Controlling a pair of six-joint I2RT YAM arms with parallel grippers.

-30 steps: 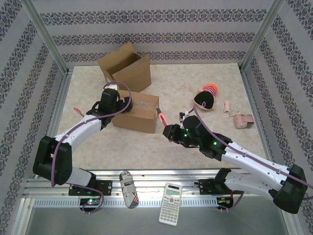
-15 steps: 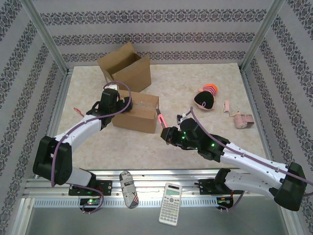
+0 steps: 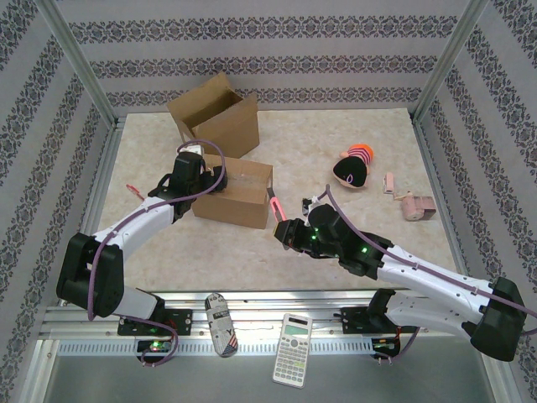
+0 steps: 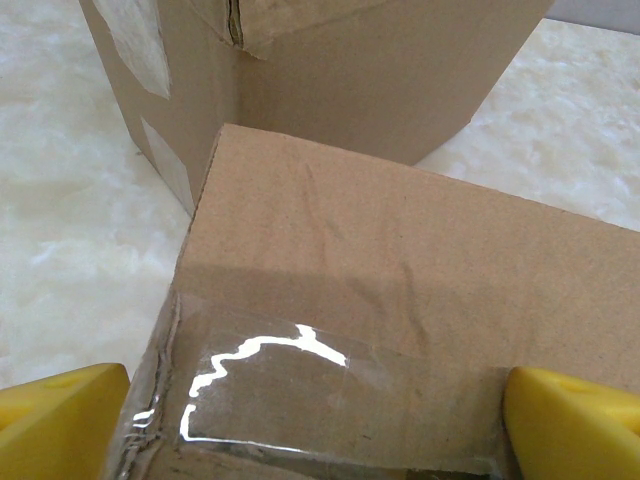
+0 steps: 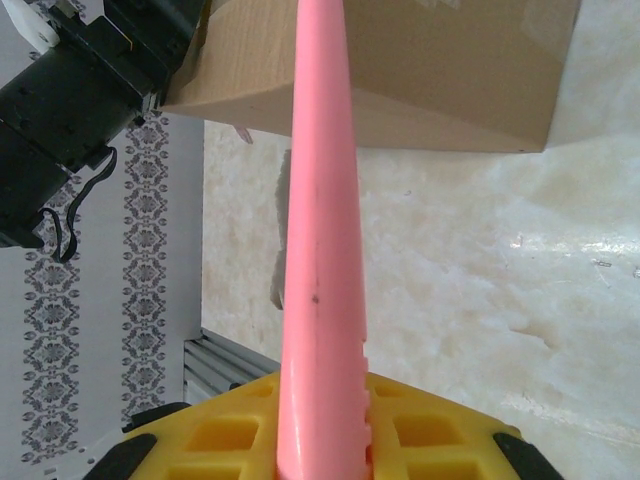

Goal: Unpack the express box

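Observation:
The express box (image 3: 235, 193) is a shut brown carton sealed with clear tape (image 4: 300, 385), lying mid-table. My left gripper (image 3: 201, 180) straddles its left end, and its yellow fingers (image 4: 60, 420) are on both sides of the box, but it is open and not shut on the box. My right gripper (image 3: 289, 228) sits just off the box's right end, shut on a pink cutter (image 3: 275, 204). In the right wrist view the pink cutter (image 5: 320, 250) rises from between the yellow jaws (image 5: 320, 455), and its tip points at the box's corner (image 5: 400, 70).
An open cardboard box (image 3: 216, 117) stands at the back left. A black-and-orange plush toy (image 3: 352, 168) and a pink object (image 3: 411, 204) lie to the right. A calculator (image 3: 292, 337) and a patterned case (image 3: 221, 323) rest on the front rail. A small pink scrap (image 3: 132, 190) lies at the left.
My right arm has shifted slightly to the left with the pink cutter, toward the box's right end. The left arm and the box have not moved.

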